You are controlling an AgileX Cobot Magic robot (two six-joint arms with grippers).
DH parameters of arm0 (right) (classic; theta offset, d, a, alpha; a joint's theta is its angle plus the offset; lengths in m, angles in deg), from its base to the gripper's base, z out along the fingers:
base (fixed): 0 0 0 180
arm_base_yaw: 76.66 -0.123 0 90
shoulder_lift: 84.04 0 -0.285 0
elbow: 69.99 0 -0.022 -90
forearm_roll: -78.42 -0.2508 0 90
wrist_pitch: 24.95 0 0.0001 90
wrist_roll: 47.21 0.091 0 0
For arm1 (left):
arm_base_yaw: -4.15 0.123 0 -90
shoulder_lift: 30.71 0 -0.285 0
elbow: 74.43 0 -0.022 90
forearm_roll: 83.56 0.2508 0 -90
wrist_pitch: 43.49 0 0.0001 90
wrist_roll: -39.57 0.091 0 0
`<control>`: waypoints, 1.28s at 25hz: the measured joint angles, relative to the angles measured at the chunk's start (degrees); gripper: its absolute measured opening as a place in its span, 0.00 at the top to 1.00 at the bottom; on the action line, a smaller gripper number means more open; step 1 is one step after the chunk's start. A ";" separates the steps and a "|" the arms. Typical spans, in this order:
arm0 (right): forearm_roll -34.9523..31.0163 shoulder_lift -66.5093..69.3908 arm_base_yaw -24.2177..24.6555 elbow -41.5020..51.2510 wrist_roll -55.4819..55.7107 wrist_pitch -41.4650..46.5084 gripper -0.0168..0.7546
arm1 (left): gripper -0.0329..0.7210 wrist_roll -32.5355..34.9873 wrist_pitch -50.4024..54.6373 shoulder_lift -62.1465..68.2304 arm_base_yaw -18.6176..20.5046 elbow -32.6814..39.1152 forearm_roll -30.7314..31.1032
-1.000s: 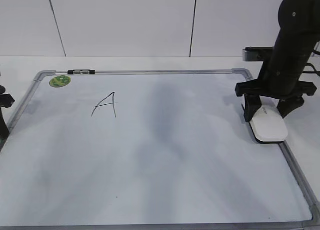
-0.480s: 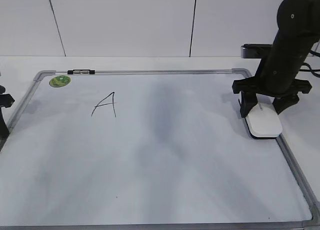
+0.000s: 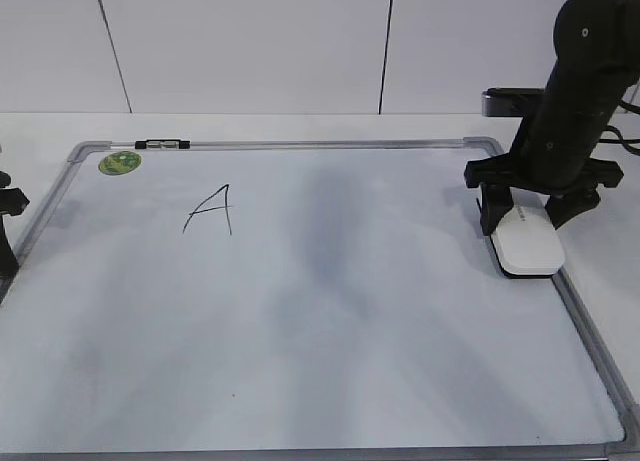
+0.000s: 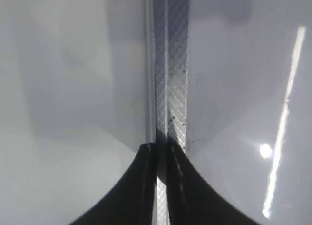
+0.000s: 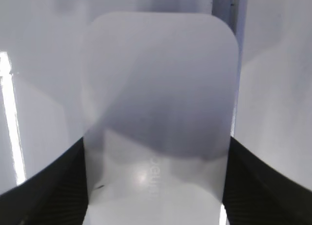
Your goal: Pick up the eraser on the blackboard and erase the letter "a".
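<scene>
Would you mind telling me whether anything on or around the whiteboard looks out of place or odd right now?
One thing: the task names a lowercase "a", but the whiteboard shows only a capital "A" and a tiny speck near its front edge. The eraser sits between the right gripper fingers.
</scene>
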 joint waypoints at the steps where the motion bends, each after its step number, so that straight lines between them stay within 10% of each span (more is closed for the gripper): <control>1: 0.00 0.00 0.00 0.00 0.00 0.00 0.24 | 0.93 0.00 0.00 0.00 0.00 0.00 0.00; 24: 0.39 -1.19 0.00 -6.66 -0.11 5.24 0.20 | 0.90 0.00 0.00 0.00 0.00 0.00 0.00; 32: 0.39 -2.00 0.00 -7.30 -0.97 6.88 0.21 | 0.52 0.00 2.64 0.00 0.00 -5.82 0.48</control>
